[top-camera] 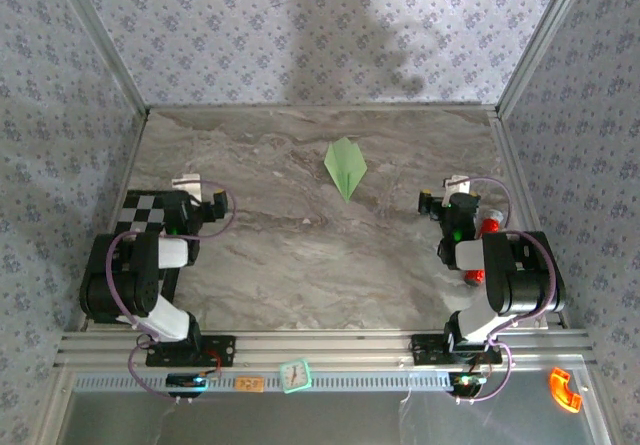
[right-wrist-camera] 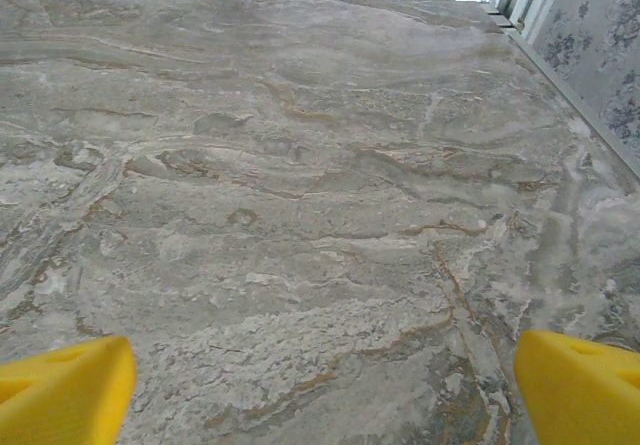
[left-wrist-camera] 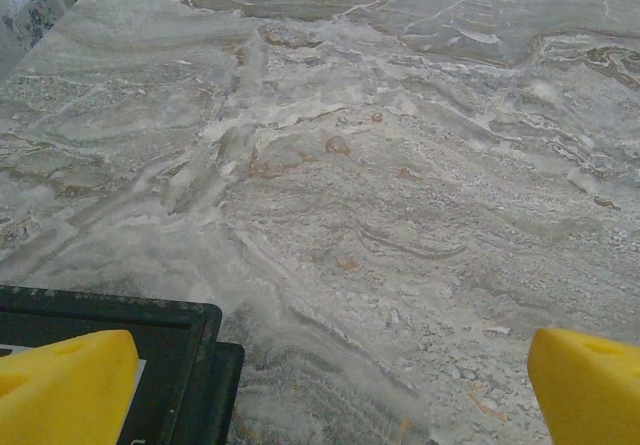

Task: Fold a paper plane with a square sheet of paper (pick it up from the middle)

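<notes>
- Left gripper (left-wrist-camera: 325, 395) stands wide open over bare marble, with one yellow fingertip (left-wrist-camera: 70, 385) at each lower corner of its wrist view and nothing between them.
- Right gripper (right-wrist-camera: 320, 390) is spread just as wide, its yellow fingertips (right-wrist-camera: 580, 385) framing bare tabletop, and it holds nothing.
- The paper plane (top-camera: 345, 167) lies flat on the table (top-camera: 300, 255) in the far half, a little right of centre. It is a pale green dart with a centre crease, and its narrow point faces the near edge.
- The plane is well apart from both grippers and sits between the two arms, somewhat nearer the right arm's side. It touches nothing but the marble.
- Open marble surrounds the plane on all sides, and the broad middle strip from the near rail (top-camera: 330, 345) up to its point is bare.
- The far edge of the table meets the patterned back wall (top-camera: 300, 35) just behind the plane's wide end.
- On the left, a checkered plate (top-camera: 145, 208) lies beside the left arm at the table's side edge. Its dark rim (left-wrist-camera: 150, 330) shows just under the left fingertip in the wrist view.
- On the right, the side rail (right-wrist-camera: 560, 65) and the patterned wall run close along the right gripper's outer side.
- Red items (top-camera: 488, 227) sit beside the right arm near that edge.
</notes>
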Controlling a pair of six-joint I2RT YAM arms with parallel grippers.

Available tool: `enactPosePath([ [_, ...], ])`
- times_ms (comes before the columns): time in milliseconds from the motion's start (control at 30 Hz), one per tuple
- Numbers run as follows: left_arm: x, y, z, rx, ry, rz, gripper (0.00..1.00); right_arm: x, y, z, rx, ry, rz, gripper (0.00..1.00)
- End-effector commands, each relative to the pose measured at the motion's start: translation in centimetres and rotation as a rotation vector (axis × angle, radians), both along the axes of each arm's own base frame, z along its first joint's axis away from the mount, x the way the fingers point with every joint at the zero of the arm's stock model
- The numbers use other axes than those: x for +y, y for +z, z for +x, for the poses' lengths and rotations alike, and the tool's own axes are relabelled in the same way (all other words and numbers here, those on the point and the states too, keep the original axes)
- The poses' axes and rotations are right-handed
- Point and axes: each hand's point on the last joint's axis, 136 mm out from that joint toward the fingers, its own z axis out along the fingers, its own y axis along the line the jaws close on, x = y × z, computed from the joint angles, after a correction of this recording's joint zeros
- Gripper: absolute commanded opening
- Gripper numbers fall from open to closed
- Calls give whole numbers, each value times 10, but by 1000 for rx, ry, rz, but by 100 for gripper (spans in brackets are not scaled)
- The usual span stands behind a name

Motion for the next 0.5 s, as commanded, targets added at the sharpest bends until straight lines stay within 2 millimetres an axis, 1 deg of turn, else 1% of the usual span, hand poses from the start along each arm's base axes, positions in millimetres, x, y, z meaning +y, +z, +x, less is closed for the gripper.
enactPosePath([
  [0, 3, 6, 4, -15, 12, 2, 100, 0, 4, 4, -5, 6, 4, 99],
  [467, 2, 6, 4, -12, 8, 3, 100, -1, 4, 4, -8, 5, 5, 99],
])
